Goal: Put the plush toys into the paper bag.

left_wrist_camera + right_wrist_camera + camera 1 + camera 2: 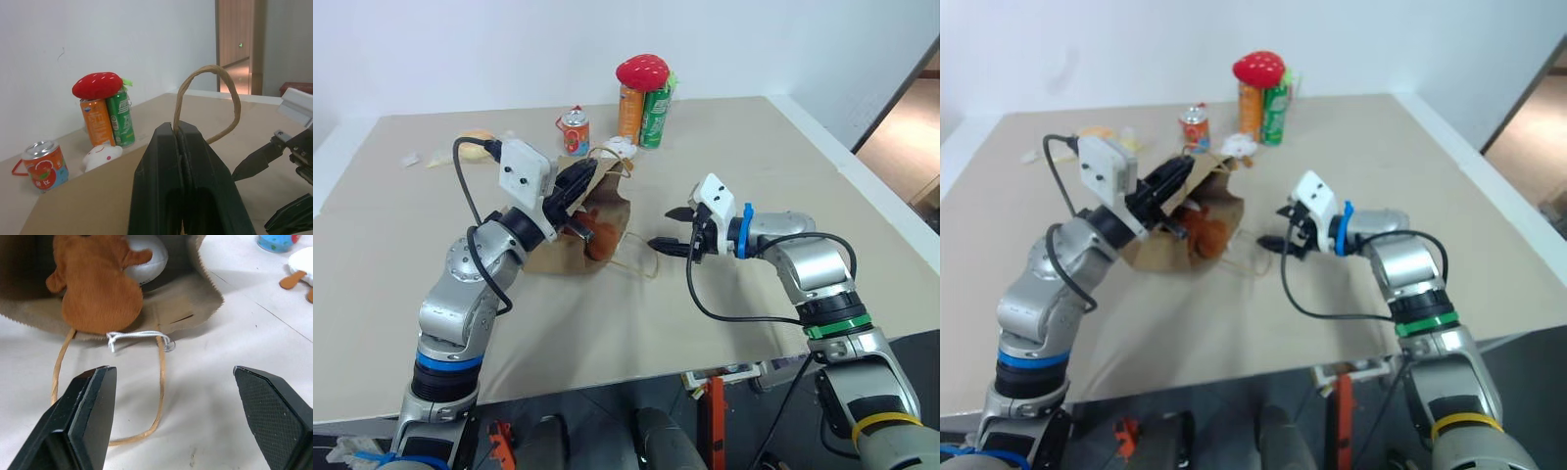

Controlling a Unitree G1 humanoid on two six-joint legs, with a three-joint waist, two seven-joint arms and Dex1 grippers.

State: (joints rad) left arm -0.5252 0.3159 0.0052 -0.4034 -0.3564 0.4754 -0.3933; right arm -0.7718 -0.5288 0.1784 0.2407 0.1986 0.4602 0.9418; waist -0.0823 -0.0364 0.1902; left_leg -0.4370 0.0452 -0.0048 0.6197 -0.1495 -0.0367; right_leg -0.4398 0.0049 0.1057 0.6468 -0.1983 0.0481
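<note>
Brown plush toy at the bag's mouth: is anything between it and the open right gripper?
Nothing visible blocks it. The brown plush toy lies in the paper bag mouth, facing the open right gripper. Only the bag's lower handle loop and a white string lie flat on the table between them.

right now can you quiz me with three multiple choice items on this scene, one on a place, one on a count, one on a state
1. Where is the brown plush toy?
A. in the mouth of the paper bag
B. on top of the cans
C. in the right gripper

2. How many upright cans stand on the table?
A. one
B. three
C. five

3. What state is the left gripper in?
A. wide open
B. shut on the bag handle
C. shut on a can

Answers:
1 A, it lies just inside the bag opening.
2 B, orange, green and a short one.
3 B, the cord loop rises from between its closed fingers.
</note>
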